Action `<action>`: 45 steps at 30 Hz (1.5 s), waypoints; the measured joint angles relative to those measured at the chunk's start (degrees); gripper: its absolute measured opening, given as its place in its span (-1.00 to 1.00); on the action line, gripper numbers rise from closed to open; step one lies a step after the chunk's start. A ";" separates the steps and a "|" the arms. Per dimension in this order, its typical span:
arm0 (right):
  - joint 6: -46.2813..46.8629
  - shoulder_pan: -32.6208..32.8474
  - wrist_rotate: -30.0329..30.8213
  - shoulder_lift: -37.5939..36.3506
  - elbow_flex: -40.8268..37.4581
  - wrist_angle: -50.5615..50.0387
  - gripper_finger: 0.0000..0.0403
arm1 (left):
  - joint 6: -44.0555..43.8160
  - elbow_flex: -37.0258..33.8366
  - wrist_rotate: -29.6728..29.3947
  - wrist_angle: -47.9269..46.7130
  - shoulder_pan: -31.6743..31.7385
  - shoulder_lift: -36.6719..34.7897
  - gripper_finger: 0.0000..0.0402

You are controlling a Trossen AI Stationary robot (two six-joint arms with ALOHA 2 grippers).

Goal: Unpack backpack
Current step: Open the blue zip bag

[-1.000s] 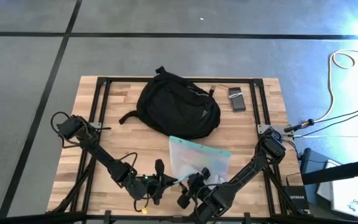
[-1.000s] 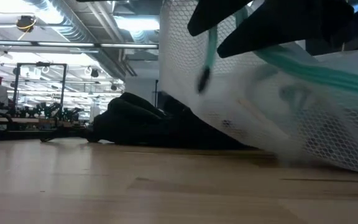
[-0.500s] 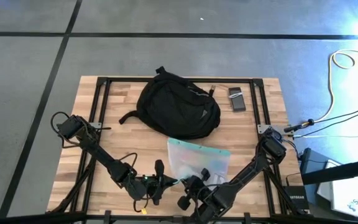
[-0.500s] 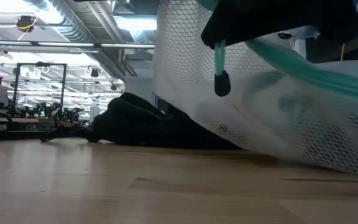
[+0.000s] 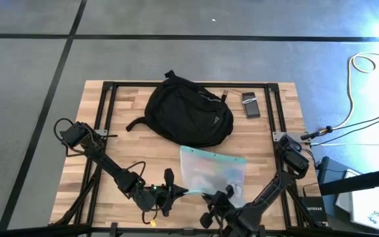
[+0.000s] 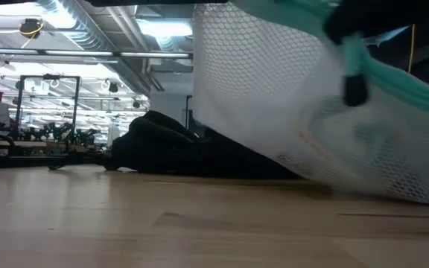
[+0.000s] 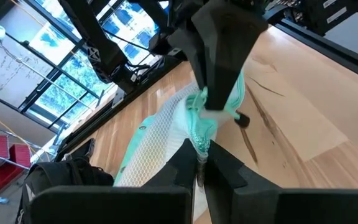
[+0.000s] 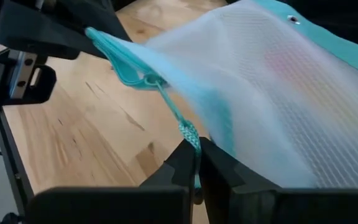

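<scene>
The black backpack (image 5: 189,117) lies flat on the far middle of the table and is a dark mound in the low view (image 6: 177,145). Nearer lies a translucent mesh pouch (image 5: 212,170) with teal edging. Its near end is raised off the wood (image 6: 274,112). My left gripper (image 5: 181,191) is shut on the pouch's near left corner. My right gripper (image 5: 224,192) is just to its right, shut on the pouch's teal zip-pull cord (image 6: 354,82). My left gripper pinches the pouch's bunched teal corner (image 7: 199,135) between its two fingers, coming nearly level from the table's left. That corner is held up off the table, and the mesh trails away behind it. My right gripper pinches the thin teal zip-pull cord (image 8: 189,133) between its two fingers, slanting down from the near side. The cord runs taut from the fingers up to the pouch's teal zip edge (image 8: 138,79).
A small dark phone-like object (image 5: 251,105) lies at the far right, beside the backpack. A backpack strap (image 5: 135,124) trails toward the left. Bare wood lies at the near left (image 5: 110,141). The black frame rails (image 5: 104,112) run along both sides.
My right gripper has shut on the zip-pull cord and gone toward the table's right edge along the pouch's near edge, drawing the pull with it. The pouch's near end stays raised, and its near right part has shifted a little to the right.
</scene>
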 joint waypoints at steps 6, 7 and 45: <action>9.75 2.63 -0.05 -0.02 0.00 -6.58 -1.00 | 0.00 0.00 -0.04 0.02 0.02 0.00 -1.00; 10.80 3.03 -0.09 -0.02 0.00 -6.93 -1.00 | 0.00 0.00 -0.02 0.04 0.02 0.00 -1.00; 29.69 11.20 -29.79 -3.93 0.02 -28.11 -1.00 | -0.30 -0.04 -0.31 0.16 -0.02 0.02 -1.00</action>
